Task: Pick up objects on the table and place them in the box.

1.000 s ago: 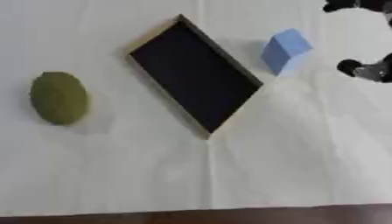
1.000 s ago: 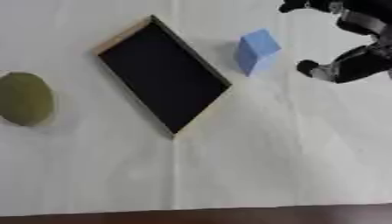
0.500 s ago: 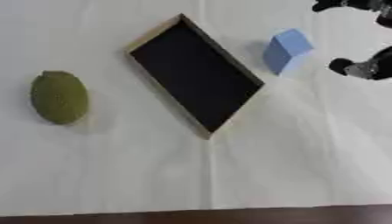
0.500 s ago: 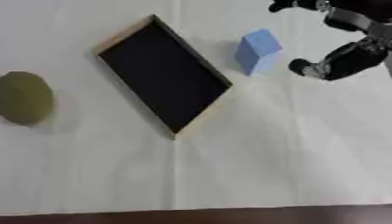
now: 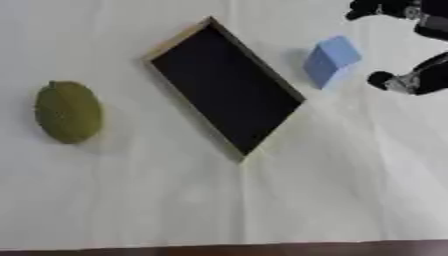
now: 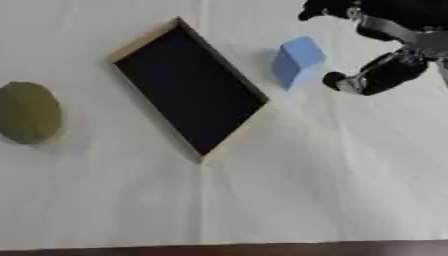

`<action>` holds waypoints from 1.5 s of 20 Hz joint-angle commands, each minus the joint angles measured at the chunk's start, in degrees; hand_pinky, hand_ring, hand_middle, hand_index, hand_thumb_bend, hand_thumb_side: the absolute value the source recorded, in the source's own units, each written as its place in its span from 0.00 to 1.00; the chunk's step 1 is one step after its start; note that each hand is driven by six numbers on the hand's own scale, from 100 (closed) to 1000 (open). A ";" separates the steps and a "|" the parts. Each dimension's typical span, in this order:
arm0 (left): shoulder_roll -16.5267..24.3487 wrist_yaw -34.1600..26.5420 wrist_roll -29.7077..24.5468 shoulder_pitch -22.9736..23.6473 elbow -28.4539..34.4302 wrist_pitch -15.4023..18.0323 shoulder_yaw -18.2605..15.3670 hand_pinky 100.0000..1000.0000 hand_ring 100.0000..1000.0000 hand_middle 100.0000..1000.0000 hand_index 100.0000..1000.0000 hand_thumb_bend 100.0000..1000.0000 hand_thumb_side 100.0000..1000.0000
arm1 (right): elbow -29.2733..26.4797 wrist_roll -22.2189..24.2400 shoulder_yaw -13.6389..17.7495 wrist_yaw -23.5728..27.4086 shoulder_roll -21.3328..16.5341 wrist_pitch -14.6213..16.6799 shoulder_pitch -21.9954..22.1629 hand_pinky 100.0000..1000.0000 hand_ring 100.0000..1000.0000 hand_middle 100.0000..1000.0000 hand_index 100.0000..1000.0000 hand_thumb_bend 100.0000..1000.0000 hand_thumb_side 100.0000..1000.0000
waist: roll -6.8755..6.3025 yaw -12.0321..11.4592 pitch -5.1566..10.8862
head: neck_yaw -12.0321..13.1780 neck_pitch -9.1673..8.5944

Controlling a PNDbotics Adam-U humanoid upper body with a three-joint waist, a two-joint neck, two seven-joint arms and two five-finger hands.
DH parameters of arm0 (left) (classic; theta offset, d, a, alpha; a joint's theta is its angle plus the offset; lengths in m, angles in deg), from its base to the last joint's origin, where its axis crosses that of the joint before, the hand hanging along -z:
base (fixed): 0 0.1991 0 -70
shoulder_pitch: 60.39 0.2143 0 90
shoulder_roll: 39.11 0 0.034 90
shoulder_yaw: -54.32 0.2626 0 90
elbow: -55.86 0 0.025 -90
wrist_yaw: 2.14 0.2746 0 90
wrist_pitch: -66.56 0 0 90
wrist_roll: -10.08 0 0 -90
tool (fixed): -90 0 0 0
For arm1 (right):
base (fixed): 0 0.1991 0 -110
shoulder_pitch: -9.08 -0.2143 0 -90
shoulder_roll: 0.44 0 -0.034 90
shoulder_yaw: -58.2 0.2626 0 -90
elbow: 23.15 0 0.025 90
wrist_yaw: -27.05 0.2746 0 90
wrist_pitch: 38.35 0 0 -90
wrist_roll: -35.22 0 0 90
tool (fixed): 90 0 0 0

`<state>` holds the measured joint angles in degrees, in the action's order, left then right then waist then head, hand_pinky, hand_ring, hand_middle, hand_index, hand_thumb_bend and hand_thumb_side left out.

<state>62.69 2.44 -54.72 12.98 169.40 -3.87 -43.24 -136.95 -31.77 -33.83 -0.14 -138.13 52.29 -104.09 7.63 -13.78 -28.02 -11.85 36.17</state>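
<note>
A shallow box with a wooden rim and a black inside lies askew at the table's middle. A blue block stands just right of it. An olive-green oval object lies far left. My right hand reaches in from the upper right, open, its fingers spread above and to the right of the blue block, thumb tip close beside it, apart from it. My left hand shows in no view.
A white cloth covers the table, with a dark front edge along the bottom of the view.
My right hand has moved left, closer to the blue block. The block, box and green object have stayed in place.
</note>
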 commanded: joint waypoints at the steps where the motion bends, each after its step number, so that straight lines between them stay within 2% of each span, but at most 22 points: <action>1: 1.48 -0.17 -0.02 -0.23 1.05 -0.08 -0.48 0.86 0.78 0.76 0.84 0.00 0.62 | -0.80 0.85 0.06 -0.83 -0.92 -0.31 -0.92 0.90 0.95 0.90 0.91 0.33 0.00 | -0.24 -0.16 0.90 | -0.46 -0.86; 8: 1.24 -0.30 0.03 -0.04 1.05 -0.13 -0.61 0.86 0.78 0.76 0.84 0.00 0.63 | 0.17 1.51 -0.46 -2.40 -0.06 -1.31 -2.10 0.90 0.95 0.90 0.91 0.33 0.00 | -0.05 -0.95 0.02 | -0.86 -1.34; 17: 1.14 -0.40 0.06 0.22 1.05 -0.26 -0.76 0.86 0.78 0.76 0.84 0.00 0.65 | 3.74 0.38 0.44 -3.08 0.51 -0.69 -3.47 0.90 0.95 0.90 0.92 0.33 0.00 | 0.46 -1.19 -0.66 | -1.13 -1.40; 30: 1.08 -0.57 0.11 0.19 1.05 -0.36 -0.90 0.87 0.78 0.76 0.83 0.00 0.67 | 9.16 2.65 0.55 -4.70 1.83 -0.67 -5.19 0.90 0.96 0.90 0.92 0.33 0.00 | 1.16 -2.08 -1.89 | -1.86 -2.00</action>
<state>62.66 1.94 -54.64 13.40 169.40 -4.08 -43.29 -127.92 -29.41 -33.99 -4.52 -134.96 51.44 -108.66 9.12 -15.88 -31.19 -13.49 35.02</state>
